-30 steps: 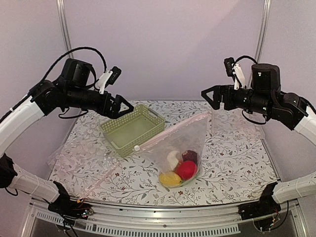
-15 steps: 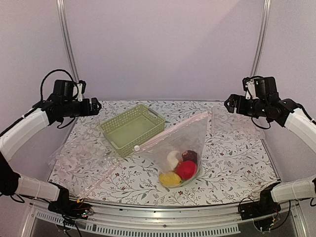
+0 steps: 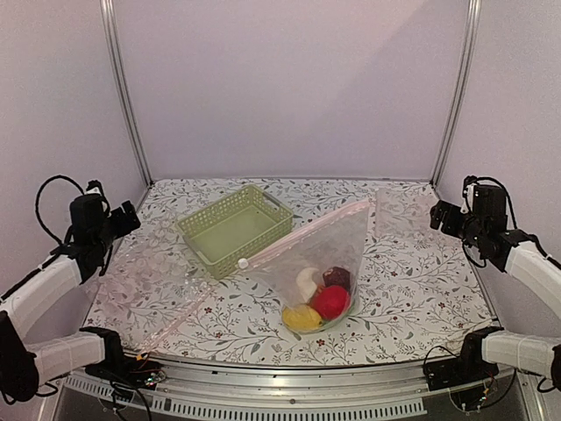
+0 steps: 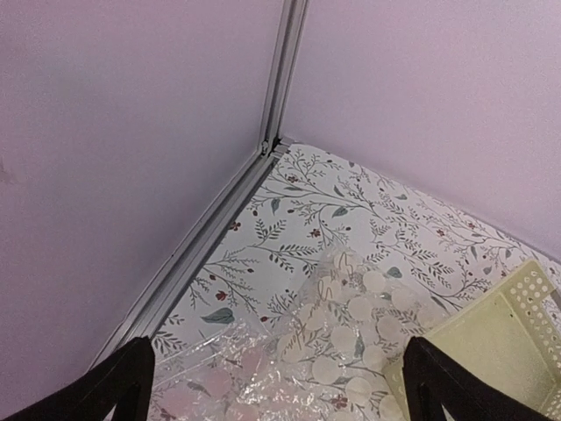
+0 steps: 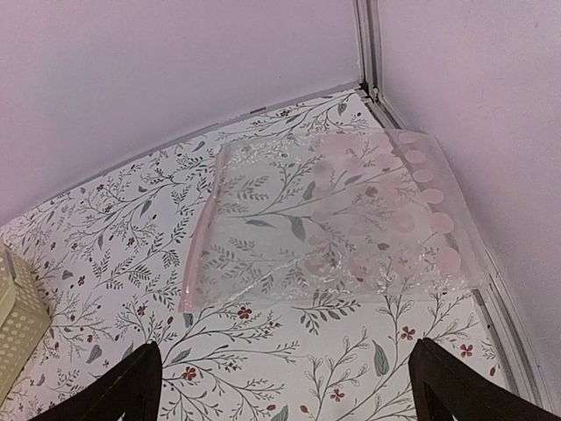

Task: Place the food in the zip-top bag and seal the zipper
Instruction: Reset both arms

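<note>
Flat transparent plastic bag with pale pink dots [image 5: 351, 224] lies centre to upper right of frame on the white floral-print tabletop [image 5: 131, 228], its pink strip edge facing left and its far end near the silver corner post [image 5: 366, 44]. Corner of a pale green lattice basket [image 5: 13, 307] sits at the lower left edge. Black fingers [image 5: 131, 390] of the right gripper [image 5: 294, 395] sit in both bottom corners, spread wide, nothing between them.

Overhead camera, high at 6 o'clock, covers the whole worktop [image 3: 421, 289]. Left wrist faces the 11 o'clock corner, sharing the basket [image 4: 517, 307]; right wrist faces 1 o'clock, sharing a flat bag [image 5: 333, 219].
</note>
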